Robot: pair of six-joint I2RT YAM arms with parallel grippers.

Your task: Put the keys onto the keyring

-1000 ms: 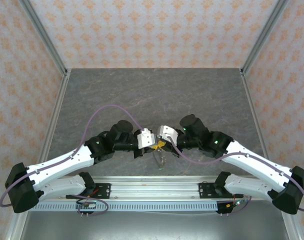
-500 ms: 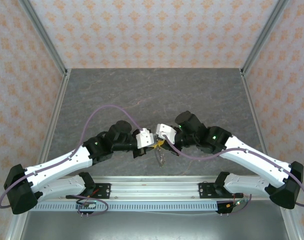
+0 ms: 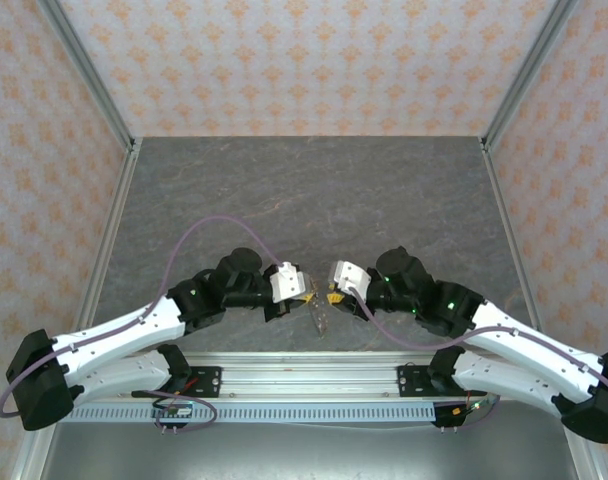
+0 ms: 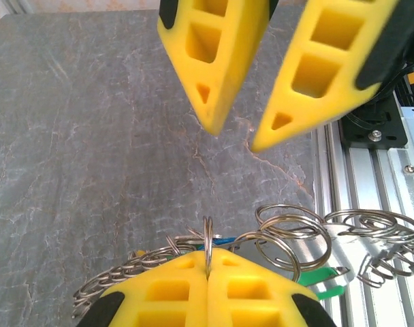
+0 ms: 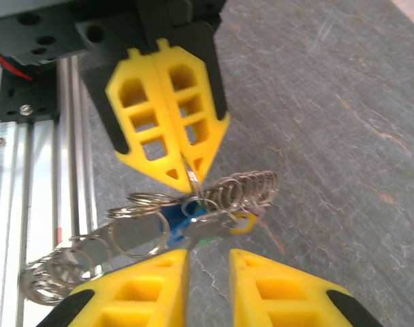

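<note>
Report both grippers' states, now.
Left gripper: jaws closed, pinching a thin metal ring of the keyring.
Right gripper: jaws open, holding nothing.

The keyring (image 5: pixel 248 187) is shiny metal, the left hand (image 4: pixel 208 262) smooth matt plastic.

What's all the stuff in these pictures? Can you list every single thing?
keyring: one bunch of silver rings, between the grippers.
key tags: three, blue, green, yellow, among the rings.
table: one, grey marbled, underneath.
walls: three, orange-patterned, around the table.
rail: one, silver, table's near edge.
arms: two, white and black, near edge.
cables: two, purple, along them.
left gripper: one, yellow fingers, shut on the keyring.
right gripper: one, yellow fingers, open, facing it.
</note>
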